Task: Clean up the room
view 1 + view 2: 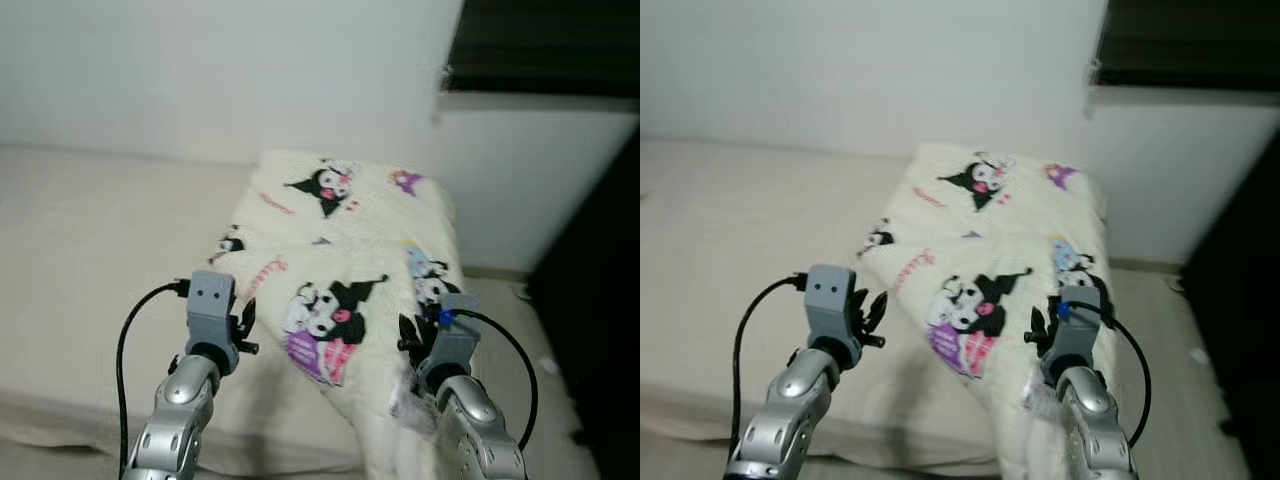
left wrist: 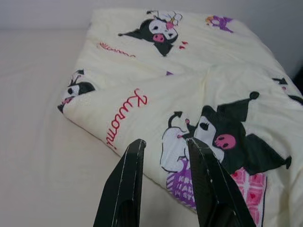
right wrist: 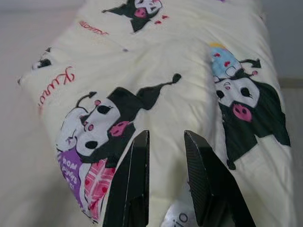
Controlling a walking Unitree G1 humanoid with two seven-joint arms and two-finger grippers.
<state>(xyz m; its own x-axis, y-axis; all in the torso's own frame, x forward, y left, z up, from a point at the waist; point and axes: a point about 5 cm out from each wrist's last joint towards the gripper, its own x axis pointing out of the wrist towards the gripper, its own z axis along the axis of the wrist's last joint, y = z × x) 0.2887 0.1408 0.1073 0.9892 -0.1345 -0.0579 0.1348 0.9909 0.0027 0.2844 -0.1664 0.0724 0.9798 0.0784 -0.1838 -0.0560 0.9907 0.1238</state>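
Observation:
A cream blanket (image 1: 340, 240) printed with black cartoon figures lies folded at the right end of the beige bed (image 1: 90, 250), its lower right part hanging over the bed's edge. My left gripper (image 1: 245, 325) is held open just off the blanket's left folded edge (image 2: 85, 118), its fingers (image 2: 128, 184) hovering over the sheet with nothing between them. My right gripper (image 1: 412, 335) is open above the blanket's right side, and its fingers (image 3: 201, 179) hover over cloth near a printed figure (image 3: 246, 111) without pinching it.
A white wall runs behind the bed, with a dark window (image 1: 545, 45) at the upper right. Dark furniture (image 1: 605, 300) stands at the far right beside a strip of floor (image 1: 520, 330). A shiny label (image 1: 405, 405) hangs on the blanket's lower edge.

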